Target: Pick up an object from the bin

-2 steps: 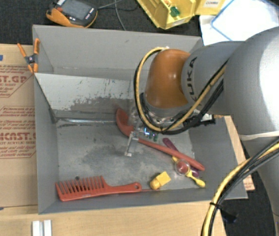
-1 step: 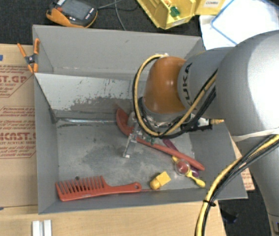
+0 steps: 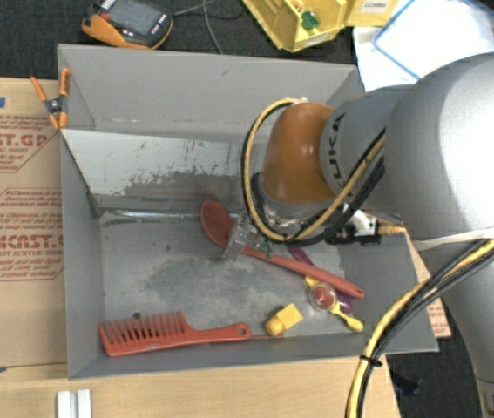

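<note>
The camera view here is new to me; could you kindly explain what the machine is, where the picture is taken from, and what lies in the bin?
This is one robot arm reaching from the right into a grey metal bin. The camera looks down from above, slightly sideways. The orange cover is part of the arm. Its pincer sits low near the bin's middle, right at a red spoon; whether it grips the spoon I cannot tell. Toward the front wall lie a red comb, a small yellow block and a purple and yellow toy.
</note>
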You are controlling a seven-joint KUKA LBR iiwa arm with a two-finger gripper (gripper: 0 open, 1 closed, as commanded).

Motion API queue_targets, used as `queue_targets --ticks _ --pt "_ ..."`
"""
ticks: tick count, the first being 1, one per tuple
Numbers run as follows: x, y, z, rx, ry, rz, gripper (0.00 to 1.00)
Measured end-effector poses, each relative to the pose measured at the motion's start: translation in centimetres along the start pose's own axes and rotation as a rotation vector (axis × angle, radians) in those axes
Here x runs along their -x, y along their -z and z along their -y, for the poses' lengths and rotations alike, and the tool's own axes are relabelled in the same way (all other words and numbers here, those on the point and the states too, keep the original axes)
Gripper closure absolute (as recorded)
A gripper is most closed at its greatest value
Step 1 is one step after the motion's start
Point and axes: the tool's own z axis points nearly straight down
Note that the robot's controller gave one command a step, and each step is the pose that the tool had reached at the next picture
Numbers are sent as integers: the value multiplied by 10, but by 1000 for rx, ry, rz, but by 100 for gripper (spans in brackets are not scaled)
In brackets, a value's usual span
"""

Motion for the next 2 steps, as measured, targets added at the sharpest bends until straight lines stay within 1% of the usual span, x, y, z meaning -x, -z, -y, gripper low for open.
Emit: queue_targets --ticks 1,2 --pt "0 0 0 0 0 0 100" --pt "-3 44 0 -4 2 -13 100"
